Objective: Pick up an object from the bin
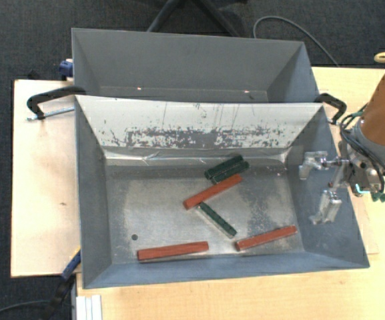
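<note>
- A grey metal bin point(92, 199) with sloping walls sits on a pale wooden tabletop point(245, 302), seen from above.
- Nearest, at the front of the bin floor and left of centre, lies the left red bar point(172, 251), long and flat, almost parallel to the front wall.
- To its right, also near the front wall, lies the right red bar point(265, 239), its right end angled slightly toward the back.
- Just behind the gap between those two lies a thin green bar point(217, 220), slanting from back left to front right. Its front end comes close to the right red bar's left end.
- A small dark speck point(134, 238) lies alone on the left part of the floor.
- At the centre is the middle red bar point(212, 192), slanting up to the right. Its lower left end is just beside the green bar's back end.
- Behind it, near the back wall, lies a thicker green block point(227, 168), close against the middle red bar's upper end.
- The end effector point(317, 191) is over the bin's right sloping wall, to the right of all the bars and touching none. Its two silver fingers point(328, 207) stand wide apart with nothing between them. The right red bar is the nearest piece to it.
</note>
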Tool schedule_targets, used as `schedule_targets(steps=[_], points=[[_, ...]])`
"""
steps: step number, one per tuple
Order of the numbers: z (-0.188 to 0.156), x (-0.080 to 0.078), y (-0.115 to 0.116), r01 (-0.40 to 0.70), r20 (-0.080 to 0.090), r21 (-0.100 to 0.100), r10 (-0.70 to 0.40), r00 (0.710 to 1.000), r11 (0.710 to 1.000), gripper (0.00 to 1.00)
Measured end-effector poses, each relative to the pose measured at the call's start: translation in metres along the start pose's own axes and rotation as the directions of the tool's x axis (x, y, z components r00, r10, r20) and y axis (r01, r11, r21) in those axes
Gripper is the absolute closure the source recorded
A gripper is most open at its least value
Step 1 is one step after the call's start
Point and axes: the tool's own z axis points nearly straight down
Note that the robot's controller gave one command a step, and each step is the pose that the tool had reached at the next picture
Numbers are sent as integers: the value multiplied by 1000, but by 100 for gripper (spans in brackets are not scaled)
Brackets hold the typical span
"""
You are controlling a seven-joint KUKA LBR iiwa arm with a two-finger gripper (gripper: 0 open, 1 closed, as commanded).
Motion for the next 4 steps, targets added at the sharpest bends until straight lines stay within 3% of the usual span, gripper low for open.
schedule_targets(steps=[1, 2, 3, 4], points=[[148, 3, 40, 239, -1, -2, -239, 971, 971, 0], [112, 7, 35, 228, 11, 5, -228, 974, 974, 0], [114, 6, 43, 289, 9, 4, -289, 957, 957, 0], [145, 6, 42, 364, 3, 1, -364, 931, 931, 0]])
